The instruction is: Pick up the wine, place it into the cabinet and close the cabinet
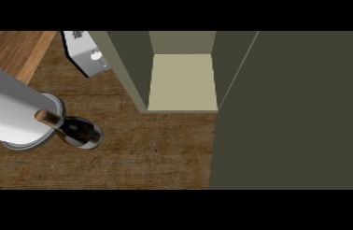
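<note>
A: Wine bottle (74, 129) upright on counter (151, 159), just beside grey cylinder (24, 117), left of open cabinet (183, 84).
B: Left hand, right hand?
A: Neither shows; can't tell. Risk: tall bottle tips if nudged, or clips cabinet wall.

Soft, even light is falling across the frame, leaving the wooden counter (144, 154) dim and brown. The cabinet floor (183, 82) is catching the most light at upper centre, while the cabinet door (283, 112) is lying dark at right. Faint glints are showing on the wine bottle (77, 130) and the grey round object (17, 119) at left.
</note>
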{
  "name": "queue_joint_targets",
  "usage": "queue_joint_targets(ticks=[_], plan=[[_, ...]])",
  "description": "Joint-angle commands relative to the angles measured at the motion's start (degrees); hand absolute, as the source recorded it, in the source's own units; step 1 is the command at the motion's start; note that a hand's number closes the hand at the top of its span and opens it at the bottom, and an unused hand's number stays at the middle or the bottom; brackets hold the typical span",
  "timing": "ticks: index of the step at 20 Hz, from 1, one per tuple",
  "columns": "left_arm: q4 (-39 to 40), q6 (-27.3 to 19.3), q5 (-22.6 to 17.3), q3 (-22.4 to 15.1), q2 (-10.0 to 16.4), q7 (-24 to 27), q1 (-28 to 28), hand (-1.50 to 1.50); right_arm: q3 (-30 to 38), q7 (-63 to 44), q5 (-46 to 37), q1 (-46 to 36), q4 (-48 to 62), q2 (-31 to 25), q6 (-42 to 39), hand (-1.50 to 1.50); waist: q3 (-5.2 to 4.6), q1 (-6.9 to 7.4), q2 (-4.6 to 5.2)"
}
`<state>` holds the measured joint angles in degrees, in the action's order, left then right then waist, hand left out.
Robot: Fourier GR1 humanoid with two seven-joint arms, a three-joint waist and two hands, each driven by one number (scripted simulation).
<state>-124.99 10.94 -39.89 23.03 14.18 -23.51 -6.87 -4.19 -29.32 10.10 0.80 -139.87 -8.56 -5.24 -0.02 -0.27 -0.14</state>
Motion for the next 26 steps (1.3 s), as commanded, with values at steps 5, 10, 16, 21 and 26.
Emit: queue_joint_targets(ticks=[5, 10, 16, 21, 26], plan=[[14.48, 7.24, 0.32, 1.00, 1.02, 3.66, 2.77, -1.50, 0.94, -5.99, 3.43, -1.80, -7.81, -0.28, 1.18, -1.50, -0.04, -0.20, 0.12], [18.52, 10.79, 4.63, -0.28, -0.58, 7.50, 1.43, -1.50, -0.08, -8.13, 3.72, -1.24, -9.92, 0.19, 1.53, -1.50, -0.03, -0.17, 0.05], [25.76, 13.68, 6.94, 0.78, -1.39, 12.60, 2.01, -1.50, 3.39, -10.20, 6.19, -2.53, -11.27, -0.83, 1.26, -1.50, -0.02, -0.26, 0.02], [34.96, 12.98, 15.29, 0.52, -2.34, 21.24, 7.22, -1.50, 2.74, -6.85, 4.20, -1.95, -8.73, -0.05, -0.06, -1.50, -0.01, -0.55, 0.12], [41.16, 16.43, 15.71, 1.67, -0.81, 25.44, 6.93, -1.50, 3.61, -11.54, 5.68, -6.35, -9.03, -0.24, 1.80, -1.50, -0.02, -0.17, 0.09]])
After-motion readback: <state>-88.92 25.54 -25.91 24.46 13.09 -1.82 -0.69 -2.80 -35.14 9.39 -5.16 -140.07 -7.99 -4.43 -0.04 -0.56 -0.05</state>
